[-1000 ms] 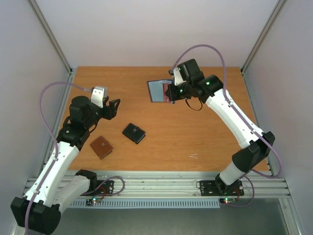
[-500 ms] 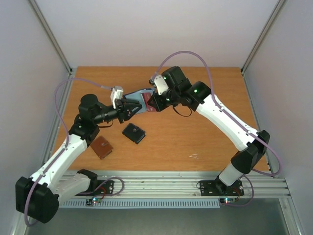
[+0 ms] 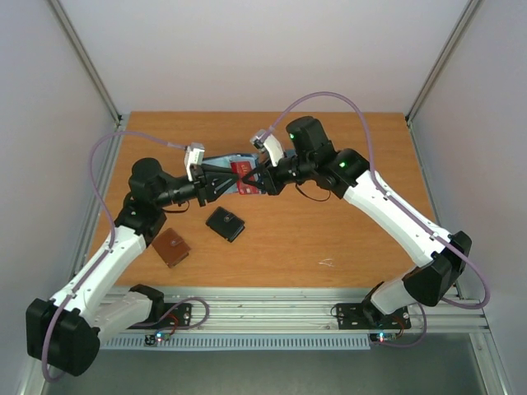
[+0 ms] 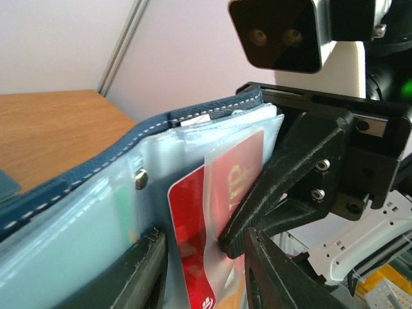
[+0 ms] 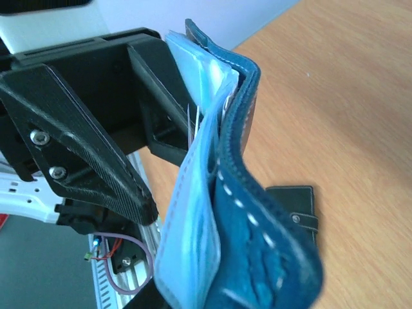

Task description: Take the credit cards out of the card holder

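The navy card holder hangs open in the air above the middle of the table. My right gripper is shut on it from the right. A red credit card sticks partly out of a clear pocket. My left gripper comes in from the left, its jaws closed in on either side of this card. One right finger presses on the card's face. A greenish card shows faintly through a pocket. The black card is hidden.
A black wallet lies on the wooden table below the grippers. A brown wallet lies nearer the left arm. Pale walls enclose the table on three sides.
The right arm carried the card holder from the back of the table toward the left. The left arm reached right to meet it, and its jaws narrowed around the red card.
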### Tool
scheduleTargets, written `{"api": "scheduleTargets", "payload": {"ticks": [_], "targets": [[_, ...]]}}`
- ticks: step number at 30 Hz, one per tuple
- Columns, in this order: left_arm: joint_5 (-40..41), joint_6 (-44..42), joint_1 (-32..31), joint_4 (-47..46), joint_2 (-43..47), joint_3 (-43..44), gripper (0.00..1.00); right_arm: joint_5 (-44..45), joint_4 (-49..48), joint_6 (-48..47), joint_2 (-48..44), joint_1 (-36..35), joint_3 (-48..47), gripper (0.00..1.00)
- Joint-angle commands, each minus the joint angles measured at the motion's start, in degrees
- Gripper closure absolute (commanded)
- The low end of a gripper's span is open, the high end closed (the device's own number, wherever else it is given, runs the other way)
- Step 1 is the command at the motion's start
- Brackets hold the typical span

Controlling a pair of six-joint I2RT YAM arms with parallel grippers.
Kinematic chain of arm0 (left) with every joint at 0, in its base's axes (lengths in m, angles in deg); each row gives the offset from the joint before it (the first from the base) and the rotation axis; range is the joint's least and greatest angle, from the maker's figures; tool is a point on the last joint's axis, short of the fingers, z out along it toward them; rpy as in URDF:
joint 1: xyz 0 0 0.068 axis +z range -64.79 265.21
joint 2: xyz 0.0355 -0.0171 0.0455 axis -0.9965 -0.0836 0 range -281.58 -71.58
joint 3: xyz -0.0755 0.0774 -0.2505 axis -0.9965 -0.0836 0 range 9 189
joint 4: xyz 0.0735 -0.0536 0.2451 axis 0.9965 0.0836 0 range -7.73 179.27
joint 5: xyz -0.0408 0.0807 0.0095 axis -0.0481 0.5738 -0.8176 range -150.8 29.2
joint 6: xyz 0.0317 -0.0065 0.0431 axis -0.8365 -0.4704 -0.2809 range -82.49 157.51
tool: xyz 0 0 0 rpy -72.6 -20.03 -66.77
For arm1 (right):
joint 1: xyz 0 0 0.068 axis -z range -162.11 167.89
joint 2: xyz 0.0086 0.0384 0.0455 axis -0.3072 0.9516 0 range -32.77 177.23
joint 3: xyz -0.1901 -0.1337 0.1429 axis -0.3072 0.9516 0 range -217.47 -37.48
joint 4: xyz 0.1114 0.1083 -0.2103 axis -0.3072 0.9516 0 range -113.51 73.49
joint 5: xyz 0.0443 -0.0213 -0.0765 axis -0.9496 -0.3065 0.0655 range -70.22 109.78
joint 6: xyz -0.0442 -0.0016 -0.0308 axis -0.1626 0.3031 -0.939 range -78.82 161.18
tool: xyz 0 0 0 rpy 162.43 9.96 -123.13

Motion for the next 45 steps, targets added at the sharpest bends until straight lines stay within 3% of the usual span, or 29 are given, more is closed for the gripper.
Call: {"api": "scheduleTargets", "payload": {"ticks": [1, 6, 8, 10, 11, 17, 21, 24, 30, 37, 45], "targets": [[-2.4, -0.1, 0.5, -2.8, 0.0, -0.1, 0.65, -11.6, -6.1, -2.3, -2.1, -0.7, -1.5, 0.99], [-2.9, 0.5, -0.9, -6.2, -0.1, -0.2, 0.69, -14.3, -7.1, -1.9, -0.5, -0.8, -2.2, 0.99], [-3.6, 1.0, -1.7, -9.0, -0.2, -0.3, 0.79, -15.2, -7.0, -1.7, 0.1, -0.7, -2.3, 0.99], [-4.9, 1.5, -2.1, -11.7, -0.1, -0.3, 0.96, -15.5, -7.4, -1.6, -0.1, -0.8, -1.8, 0.98], [-5.9, 1.5, -2.3, -12.5, 0.2, -0.3, 0.99, -15.1, -7.6, -1.7, -0.4, -0.8, -1.3, 0.97], [-6.9, 0.5, -2.4, -12.0, 2.9, -1.3, 1.00, -14.9, -7.0, -1.0, -3.2, 1.8, 1.2, 0.76], [-6.1, -0.6, -2.1, -10.0, 4.2, -1.7, 1.00, -18.4, -6.1, -0.2, -5.1, 4.9, 2.1, 0.56], [-6.2, -1.4, -2.0, -9.0, 4.4, -1.9, 1.00, -20.2, -3.6, -0.7, -5.2, 6.1, 1.3, 0.52], [-6.7, -1.7, -2.0, -8.6, 4.5, -1.9, 1.00, -22.4, -2.1, -0.7, -4.7, 7.1, 0.8, 0.61], [-6.8, -2.0, -1.7, -7.4, 4.7, -1.7, 1.00, -22.1, -2.1, -0.1, -5.1, 8.3, 1.4, 0.96], [-7.6, -6.3, -0.4, 0.4, 6.4, -1.2, 1.00, -22.7, 0.5, -1.1, -6.4, 11.1, 1.8, 0.99]]}}
